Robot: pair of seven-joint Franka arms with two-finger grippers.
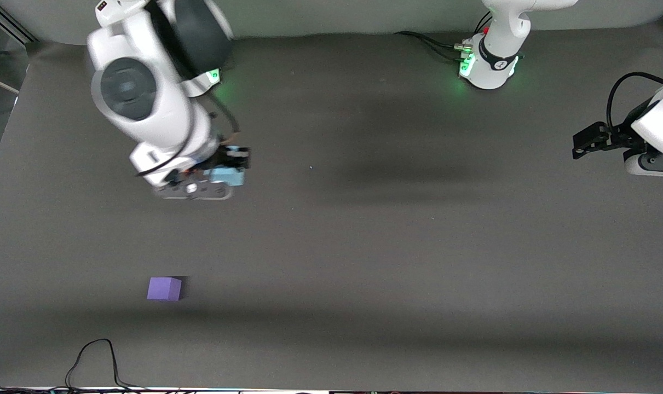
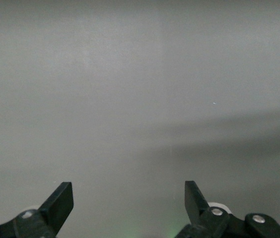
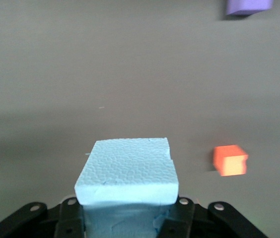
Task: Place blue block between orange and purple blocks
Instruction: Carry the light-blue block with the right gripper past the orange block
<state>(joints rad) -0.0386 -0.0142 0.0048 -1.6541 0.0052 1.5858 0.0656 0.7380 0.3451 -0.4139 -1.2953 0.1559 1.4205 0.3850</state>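
While the right gripper hung over the table toward the right arm's end, it was clenched on the blue block, carried in the air. The purple block sat nearer the front camera; the orange block showed only in the right wrist view. The danger: a descent off the line between them could nudge either cube. The left gripper waited, fingers spread and empty.
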